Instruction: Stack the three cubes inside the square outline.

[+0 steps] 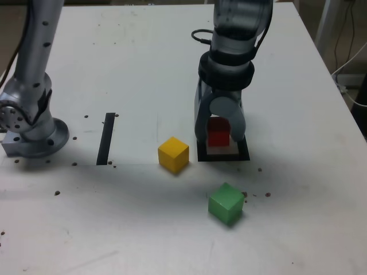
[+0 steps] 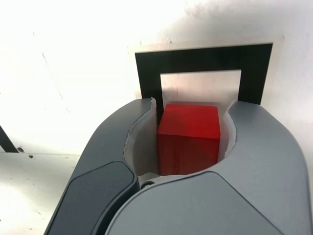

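Exterior view: a grey metal gripper (image 1: 221, 137) grasps a solid red cube (image 1: 218, 138) at the square black-tape outline (image 1: 245, 151); a matte yellow cube (image 1: 173, 154) sits just left of the outline, a matte green cube (image 1: 226, 203) nearer the camera. Wrist view: the jaws are closed to the red cube's width, its base apparently within the outline.
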